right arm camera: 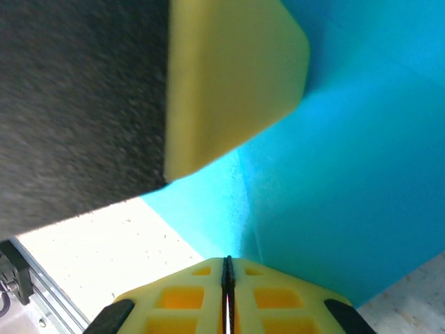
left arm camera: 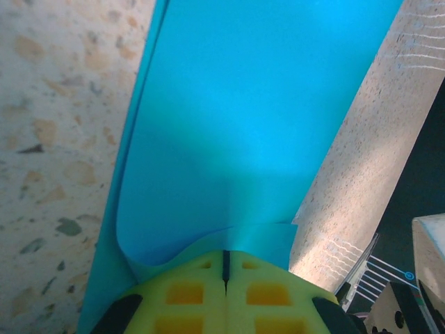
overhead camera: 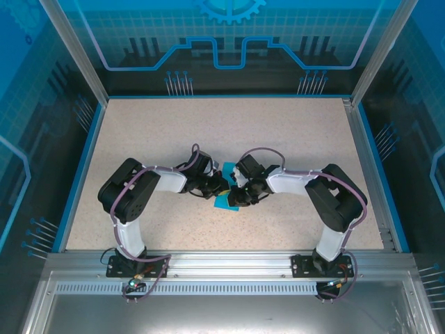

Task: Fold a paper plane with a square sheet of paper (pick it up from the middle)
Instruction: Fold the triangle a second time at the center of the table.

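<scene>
The cyan-blue paper (overhead camera: 224,202) is held at the table's middle, mostly covered by both gripper heads. My left gripper (overhead camera: 217,186) and right gripper (overhead camera: 235,190) meet tip to tip over it. In the left wrist view the paper (left arm camera: 243,118) runs away as a long folded strip with a second layer along its left edge, and my left gripper (left arm camera: 224,255) is shut on its near end. In the right wrist view my right gripper (right arm camera: 227,260) is slightly open over a creased fold of the paper (right arm camera: 348,181). The other arm's yellow finger (right arm camera: 229,83) presses close above.
The speckled beige table (overhead camera: 208,132) has a blue rim and transparent blue walls on three sides. An aluminium rail (overhead camera: 229,261) with both arm bases runs along the near edge. Open tabletop lies all around the two grippers.
</scene>
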You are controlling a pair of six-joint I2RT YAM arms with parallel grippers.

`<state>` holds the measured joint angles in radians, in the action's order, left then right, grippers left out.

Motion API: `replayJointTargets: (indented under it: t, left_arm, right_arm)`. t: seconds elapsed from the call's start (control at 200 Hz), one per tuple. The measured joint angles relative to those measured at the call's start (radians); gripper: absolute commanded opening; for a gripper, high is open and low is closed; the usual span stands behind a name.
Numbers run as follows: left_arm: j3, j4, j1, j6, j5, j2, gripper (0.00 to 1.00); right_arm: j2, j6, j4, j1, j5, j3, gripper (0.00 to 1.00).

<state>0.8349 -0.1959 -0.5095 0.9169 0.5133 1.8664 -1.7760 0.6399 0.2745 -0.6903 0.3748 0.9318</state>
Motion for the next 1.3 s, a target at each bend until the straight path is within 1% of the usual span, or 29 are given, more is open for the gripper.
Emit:
replayJointTargets:
  t: [0.39,0.645,1.035,1.3]
  left_arm:
    - [0.000,0.000,0.000,-0.003,0.000,0.000,0.00]
    - [0.000,0.002,0.000,-0.003,0.000,0.000,0.00]
    - [0.000,0.002,0.000,-0.003,-0.002,0.001,0.00]
    - [0.003,0.003,0.000,-0.003,0.000,0.005,0.00]
  right_arm:
    - [0.000,0.000,-0.014,0.010,0.004,-0.023,0.12]
    - [0.014,-0.003,0.011,0.013,0.000,-0.031,0.14]
    - [0.048,0.056,-0.128,0.046,0.066,-0.135,0.14]
    - [0.095,0.076,-0.153,0.056,0.084,-0.202,0.15]
